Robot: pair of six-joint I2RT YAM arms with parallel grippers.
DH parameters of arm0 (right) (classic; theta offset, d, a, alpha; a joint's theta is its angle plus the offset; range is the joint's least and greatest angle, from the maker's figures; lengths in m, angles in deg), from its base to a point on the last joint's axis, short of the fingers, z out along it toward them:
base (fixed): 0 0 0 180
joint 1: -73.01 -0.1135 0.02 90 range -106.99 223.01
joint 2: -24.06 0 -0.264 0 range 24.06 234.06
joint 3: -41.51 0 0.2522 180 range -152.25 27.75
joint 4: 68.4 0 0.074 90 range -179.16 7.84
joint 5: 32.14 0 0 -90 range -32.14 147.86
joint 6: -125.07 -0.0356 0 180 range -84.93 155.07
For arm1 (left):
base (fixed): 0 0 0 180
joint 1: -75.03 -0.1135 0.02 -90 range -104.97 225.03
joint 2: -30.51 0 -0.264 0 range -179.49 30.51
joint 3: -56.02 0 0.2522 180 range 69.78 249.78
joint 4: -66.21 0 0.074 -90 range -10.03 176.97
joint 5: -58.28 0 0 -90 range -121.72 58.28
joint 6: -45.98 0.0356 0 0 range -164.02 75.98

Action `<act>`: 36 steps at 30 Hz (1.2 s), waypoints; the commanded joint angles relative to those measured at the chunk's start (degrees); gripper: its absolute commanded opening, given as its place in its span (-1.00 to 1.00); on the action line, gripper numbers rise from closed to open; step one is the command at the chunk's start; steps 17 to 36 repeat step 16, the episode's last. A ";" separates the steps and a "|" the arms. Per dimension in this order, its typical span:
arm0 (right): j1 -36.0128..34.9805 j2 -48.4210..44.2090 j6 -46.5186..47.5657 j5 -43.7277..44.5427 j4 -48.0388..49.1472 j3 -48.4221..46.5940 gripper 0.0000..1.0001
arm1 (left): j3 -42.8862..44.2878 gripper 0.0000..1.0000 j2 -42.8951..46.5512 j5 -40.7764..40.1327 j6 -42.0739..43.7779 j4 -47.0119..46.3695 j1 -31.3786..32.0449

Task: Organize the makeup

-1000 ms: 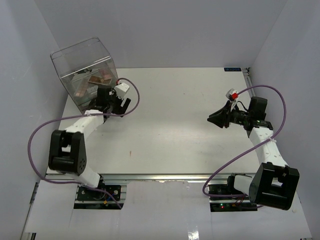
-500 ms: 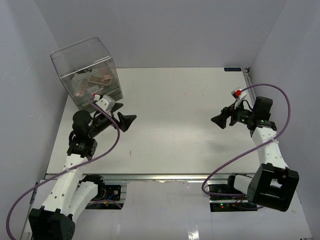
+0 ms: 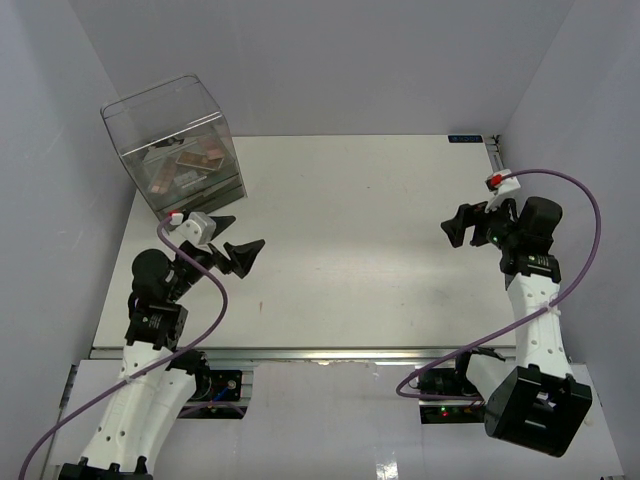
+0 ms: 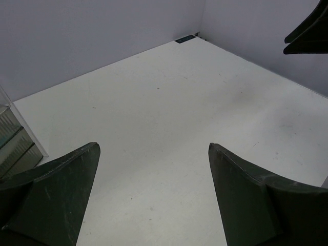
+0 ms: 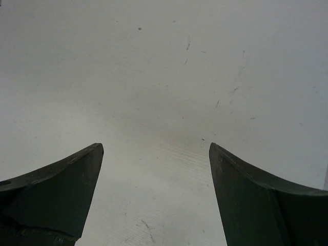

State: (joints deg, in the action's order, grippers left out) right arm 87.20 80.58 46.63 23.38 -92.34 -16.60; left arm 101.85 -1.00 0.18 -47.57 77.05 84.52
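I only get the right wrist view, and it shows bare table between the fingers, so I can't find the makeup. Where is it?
Observer: The top view shows pink-brown palettes lying inside the clear box at the far left corner of the table.
Operator: Is the other arm busy there?
Observer: No. The left gripper hangs just in front of the box, with its fingers open and nothing between them.
Operator: And where is my arm relative to that box?
Observer: The right gripper is over the table's right side, well apart from the box and pointing left.
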 commanded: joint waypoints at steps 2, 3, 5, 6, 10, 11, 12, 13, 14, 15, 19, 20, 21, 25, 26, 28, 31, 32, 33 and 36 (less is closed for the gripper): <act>0.57 -2.16 -6.21 8.54 3.84 1.10 0.80 | 0.33 0.96 0.09 -1.47 -0.55 1.36 -0.18; 0.68 -2.36 -6.60 9.29 4.08 1.21 0.80 | 0.29 0.96 0.17 -1.94 -0.51 1.40 -0.18; 0.83 -2.99 -7.08 10.47 4.55 1.62 0.81 | 0.36 0.96 0.47 -2.63 -0.40 1.77 -0.18; 0.83 -3.03 -7.12 10.56 4.59 1.71 0.80 | 0.27 0.96 0.52 -2.71 -0.36 1.69 -0.22; 0.83 -3.26 -7.12 9.90 4.64 1.89 0.80 | 0.27 0.96 0.44 -3.43 -0.18 1.95 -0.22; 0.83 -3.33 -7.16 9.71 4.64 1.97 0.80 | 0.27 0.96 0.47 -3.66 -0.14 1.95 -0.18; 0.83 -3.50 -7.11 9.69 4.64 2.13 0.81 | 0.32 0.96 0.48 -3.79 -0.09 2.00 -0.23; 0.83 -3.67 -6.98 9.59 4.68 2.38 0.81 | 0.34 0.96 0.46 -3.90 -0.05 2.04 -0.25; 0.83 -3.86 -6.72 9.33 4.80 2.75 0.80 | 0.31 0.96 0.43 -4.02 -0.05 2.04 -0.22; 0.83 -4.05 -6.48 9.08 4.93 3.13 0.80 | 0.27 0.96 0.39 -4.13 -0.05 2.04 -0.18; 0.83 -4.26 -6.85 9.02 5.84 3.88 0.80 | 0.32 0.96 0.39 -4.18 -0.05 2.09 -0.18; 0.83 -4.26 -6.85 9.02 5.84 3.88 0.80 | 0.32 0.96 0.39 -4.18 -0.05 2.09 -0.18; 0.83 -4.26 -6.85 9.02 5.84 3.88 0.80 | 0.32 0.96 0.39 -4.18 -0.05 2.09 -0.18; 0.83 -4.26 -6.85 9.02 5.84 3.88 0.80 | 0.32 0.96 0.39 -4.18 -0.05 2.09 -0.18; 0.83 -4.26 -6.85 9.02 5.84 3.88 0.80 | 0.32 0.96 0.39 -4.18 -0.05 2.09 -0.18; 0.83 -4.26 -6.85 9.02 5.84 3.88 0.80 | 0.32 0.96 0.39 -4.18 -0.05 2.09 -0.18; 0.83 -4.26 -6.85 9.02 5.84 3.88 0.80 | 0.32 0.96 0.39 -4.18 -0.05 2.09 -0.18; 0.83 -4.26 -6.85 9.02 5.84 3.88 0.80 | 0.32 0.96 0.39 -4.18 -0.05 2.09 -0.18; 0.83 -4.26 -6.85 9.02 5.84 3.88 0.80 | 0.32 0.96 0.39 -4.18 -0.05 2.09 -0.18; 0.83 -4.26 -6.85 9.02 5.84 3.88 0.80 | 0.32 0.96 0.39 -4.18 -0.05 2.09 -0.18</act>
